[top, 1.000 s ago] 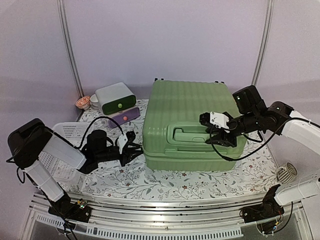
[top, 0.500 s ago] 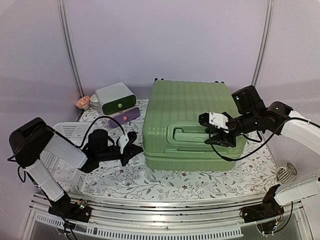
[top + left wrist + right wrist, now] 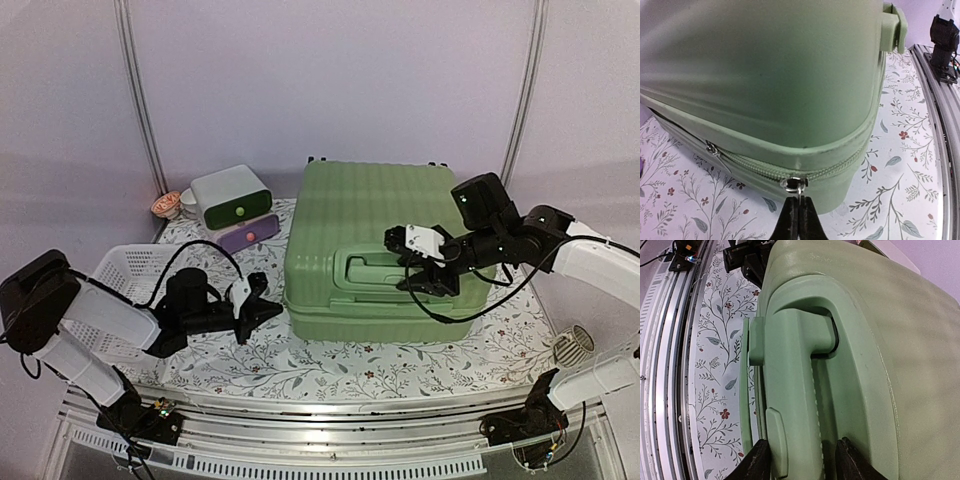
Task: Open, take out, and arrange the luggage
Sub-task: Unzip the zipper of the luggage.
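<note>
Basket of white perforated plastic (image 3: 125, 268) is sitting on the floral-patterned table (image 3: 330, 365), behind and to the left of the left jaws, alongside the left arm. Far beyond those jaws, a white-and-green drawer box (image 3: 231, 196) is resting on a smaller purple drawer box (image 3: 250, 233).

The left gripper (image 3: 262, 312) is reaching low over the table, and its jaws are pinching shut on a small silver metal zipper pull (image 3: 799, 187). In the left wrist view, the pull is hanging from the green zipper track directly ahead of the jaw tips. A second silver zipper slider (image 3: 712, 149) is sitting on the same track, up and to the left of the jaws.

The track belongs to the large light-green hard-shell ribbed suitcase (image 3: 380, 225), which is lying flat and closed in the middle of the table. It is filling the space between the two grippers, with its near left corner touching the left jaws. Its black wheels (image 3: 318, 159) are pointing away at the far end.

The right gripper (image 3: 415, 278) is hovering over the suitcase's near side. Its jaws are standing apart, straddling the moulded green carry handle (image 3: 790, 365), with one finger (image 3: 759, 462) on the table side and the other in the recess. Whether they are pressing on it cannot be told.
</note>
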Tool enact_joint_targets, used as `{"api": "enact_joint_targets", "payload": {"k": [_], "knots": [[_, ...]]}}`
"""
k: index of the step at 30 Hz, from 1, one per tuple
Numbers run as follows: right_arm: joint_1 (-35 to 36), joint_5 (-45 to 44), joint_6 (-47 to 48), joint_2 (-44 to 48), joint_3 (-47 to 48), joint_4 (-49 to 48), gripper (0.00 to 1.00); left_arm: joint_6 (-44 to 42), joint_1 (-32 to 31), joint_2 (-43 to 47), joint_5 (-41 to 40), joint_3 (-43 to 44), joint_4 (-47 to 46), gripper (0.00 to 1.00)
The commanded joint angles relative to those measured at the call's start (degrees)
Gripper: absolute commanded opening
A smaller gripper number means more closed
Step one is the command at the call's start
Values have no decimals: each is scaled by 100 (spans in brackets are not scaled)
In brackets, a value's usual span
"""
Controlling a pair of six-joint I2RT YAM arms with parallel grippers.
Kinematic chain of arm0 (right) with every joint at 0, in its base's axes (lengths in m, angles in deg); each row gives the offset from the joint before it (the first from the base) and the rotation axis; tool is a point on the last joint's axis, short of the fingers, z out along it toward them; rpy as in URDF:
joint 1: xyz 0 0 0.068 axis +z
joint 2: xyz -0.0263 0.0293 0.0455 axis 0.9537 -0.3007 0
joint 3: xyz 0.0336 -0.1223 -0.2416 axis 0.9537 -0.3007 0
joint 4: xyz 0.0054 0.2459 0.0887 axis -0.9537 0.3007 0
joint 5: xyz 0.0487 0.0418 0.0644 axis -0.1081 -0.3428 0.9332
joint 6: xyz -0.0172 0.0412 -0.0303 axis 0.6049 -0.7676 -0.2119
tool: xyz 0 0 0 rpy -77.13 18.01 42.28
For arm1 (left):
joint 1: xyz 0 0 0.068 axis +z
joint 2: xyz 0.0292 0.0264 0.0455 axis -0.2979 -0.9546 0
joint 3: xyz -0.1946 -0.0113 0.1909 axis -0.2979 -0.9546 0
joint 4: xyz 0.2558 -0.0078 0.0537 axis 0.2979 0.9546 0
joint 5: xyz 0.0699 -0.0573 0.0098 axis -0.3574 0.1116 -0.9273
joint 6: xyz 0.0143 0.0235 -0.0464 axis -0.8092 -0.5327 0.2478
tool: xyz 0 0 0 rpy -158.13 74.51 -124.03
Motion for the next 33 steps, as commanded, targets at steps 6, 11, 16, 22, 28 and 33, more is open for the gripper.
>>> {"api": "enact_joint_targets", "payload": {"k": [6, 11, 16, 22, 28, 33], "knots": [[268, -721, -270, -377, -176, -903, 45, 41, -798, 655, 322, -202, 744, 0], [358, -750, -367, -485, -145, -1227, 45, -58, -1173, 970, 43, -128, 1167, 0], [507, -898, -464, -655, -64, -1359, 45, 16, -1471, 1276, -4, -118, 1309, 0], [710, -966, -558, -765, -25, -1580, 45, 173, -1968, 1232, -361, -69, 1091, 0], [922, -928, -704, -804, -98, -1936, 45, 539, -2332, 692, -1010, 158, 588, 0], [1085, -1020, -765, -965, -27, -1918, 46, 940, -2369, 270, -1661, 343, 188, 0]]}}
